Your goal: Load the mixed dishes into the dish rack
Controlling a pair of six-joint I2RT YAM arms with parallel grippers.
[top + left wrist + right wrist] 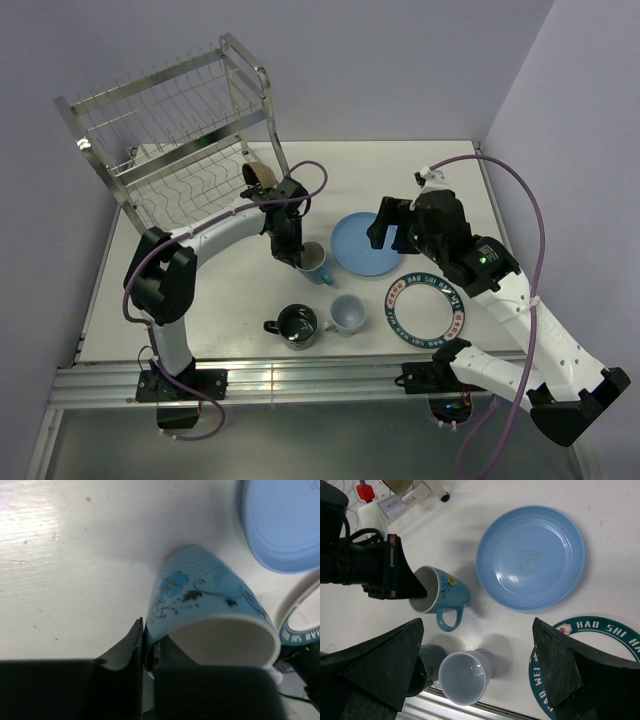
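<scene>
My left gripper (291,250) is shut on the rim of the blue mug (316,263), one finger inside and one outside (131,647); the flowered mug (210,605) leans over just above the table. My right gripper (383,226) is open and empty, high above the light-blue plate (365,244). The white plate with dark lettered rim (427,307) lies at the front right. The dark mug (297,325) and the pale cup (347,314) stand at the front. The black-and-tan bowl (259,175) sits at the right end of the steel dish rack (175,140).
In the right wrist view the blue mug (442,594), pale cup (465,677), light-blue plate (530,557) and lettered plate (600,630) lie close together below my open gripper (478,630). The table's front rail (300,380) runs just in front of the cups.
</scene>
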